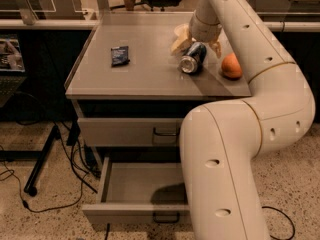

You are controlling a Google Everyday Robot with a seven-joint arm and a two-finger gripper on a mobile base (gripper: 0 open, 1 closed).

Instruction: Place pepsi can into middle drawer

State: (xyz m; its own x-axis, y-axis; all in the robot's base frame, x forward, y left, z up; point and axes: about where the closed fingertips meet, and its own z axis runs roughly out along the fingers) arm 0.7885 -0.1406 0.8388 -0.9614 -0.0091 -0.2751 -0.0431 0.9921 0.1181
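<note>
Camera view: watching the white arm (235, 149) filling the right side, the middle drawer (130, 214) sitting pulled open at bottom centre, the gripper (198, 45) hanging upper centre over the cabinet top (140, 79), fingers (179, 43) spread astride the pepsi can (192, 59) lying sideways beside the orange (231, 65).
</note>
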